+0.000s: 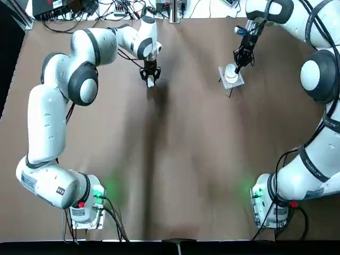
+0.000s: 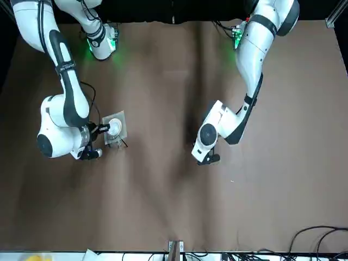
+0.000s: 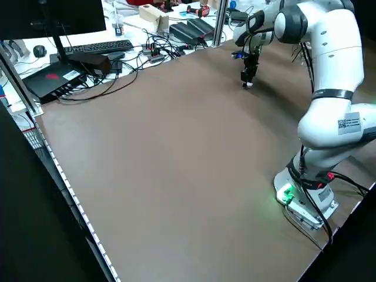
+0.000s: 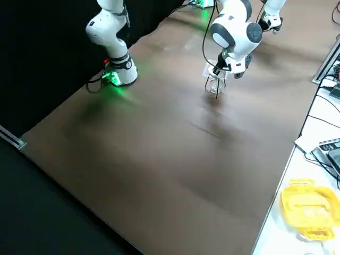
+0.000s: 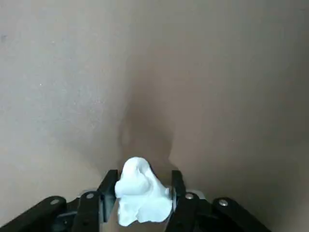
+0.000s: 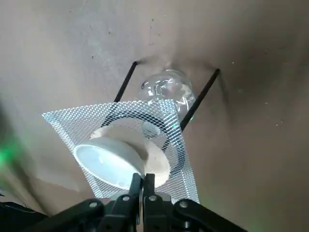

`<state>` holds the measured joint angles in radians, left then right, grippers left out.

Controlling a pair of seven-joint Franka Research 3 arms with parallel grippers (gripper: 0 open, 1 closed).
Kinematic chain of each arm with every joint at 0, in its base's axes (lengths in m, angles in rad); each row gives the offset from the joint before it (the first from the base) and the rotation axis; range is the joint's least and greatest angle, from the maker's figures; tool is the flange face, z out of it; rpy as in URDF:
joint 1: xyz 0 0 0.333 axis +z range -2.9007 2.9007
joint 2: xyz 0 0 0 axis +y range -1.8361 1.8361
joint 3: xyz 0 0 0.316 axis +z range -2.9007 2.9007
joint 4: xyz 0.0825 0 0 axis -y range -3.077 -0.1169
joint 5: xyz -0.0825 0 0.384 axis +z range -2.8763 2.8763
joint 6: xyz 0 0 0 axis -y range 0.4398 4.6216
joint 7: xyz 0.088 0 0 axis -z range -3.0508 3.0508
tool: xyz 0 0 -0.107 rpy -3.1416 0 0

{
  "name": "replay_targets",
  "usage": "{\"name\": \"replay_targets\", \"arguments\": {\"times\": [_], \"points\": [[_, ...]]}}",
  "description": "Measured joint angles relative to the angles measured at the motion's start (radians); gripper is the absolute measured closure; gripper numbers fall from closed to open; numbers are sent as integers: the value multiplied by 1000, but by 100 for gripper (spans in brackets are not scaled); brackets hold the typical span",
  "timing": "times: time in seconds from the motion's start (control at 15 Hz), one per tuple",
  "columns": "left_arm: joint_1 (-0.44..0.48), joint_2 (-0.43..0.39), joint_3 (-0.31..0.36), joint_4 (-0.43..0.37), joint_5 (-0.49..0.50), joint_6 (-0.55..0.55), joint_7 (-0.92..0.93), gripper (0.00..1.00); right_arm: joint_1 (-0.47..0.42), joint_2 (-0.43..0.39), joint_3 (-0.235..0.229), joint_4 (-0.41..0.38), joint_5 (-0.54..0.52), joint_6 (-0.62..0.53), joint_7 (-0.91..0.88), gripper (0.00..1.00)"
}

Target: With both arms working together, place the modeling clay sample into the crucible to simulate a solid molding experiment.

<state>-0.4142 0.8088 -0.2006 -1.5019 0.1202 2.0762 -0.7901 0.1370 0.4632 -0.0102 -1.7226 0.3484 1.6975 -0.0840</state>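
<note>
Clay first: the modeling clay sample [image 5: 141, 193] is a lumpy white blob pinched between the 2 fingers of the left gripper [image 5: 144, 186], which has closed on it. In the top view that gripper hangs a bit left of center in the upper part of the frame, the white bit poking out below its tips, well apart from the stand.

Over in the upper right of the same view, the right gripper [image 6: 143, 181] is right beside the stand. The right wrist view has its 2 fingers nearly together, clamped on the edge of the crucible [image 6: 108, 162], a small white cup. The cup is tilted, sitting left of center and low in that frame, over the mesh square [image 6: 169, 113]. Pretty sure nobody could tell from this angle whether it's touching the mesh. A pale round patch [image 6: 157, 164] shows on the mesh just beside the cup.

The mesh sits on a stand with thin black legs [image 6: 205, 96], and a clear rounded glass piece [image 6: 169, 92] is below it, upper middle of that frame. In the right side view, a yellow tray [image 4: 311, 207] is at lower right on the white side surface [image 4: 281, 239].
</note>
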Motion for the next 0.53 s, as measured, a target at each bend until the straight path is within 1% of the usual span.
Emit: {"name": "replay_targets", "arguments": {"times": [0.13,0.2,0.27,0.33,0.4,0.53], "points": [[0,0,0,0,0,0,-1,49,0,0,0,3,0,-2,-8,96],[0,0,0,0,0,0,-1,58,-1,0,0,8,0,-5,-9,96],[0,-1,0,1,0,-2,-1,63,-3,0,0,19,0,-16,-9,96],[0,-2,0,1,0,-2,-1,63,-3,0,0,37,0,-43,-10,96],[0,-3,0,1,0,-3,-1,68,-2,0,0,61,1,-78,-9,96],[0,-4,0,1,0,-3,-1,69,7,-1,7,111,21,-131,33,96]]}}
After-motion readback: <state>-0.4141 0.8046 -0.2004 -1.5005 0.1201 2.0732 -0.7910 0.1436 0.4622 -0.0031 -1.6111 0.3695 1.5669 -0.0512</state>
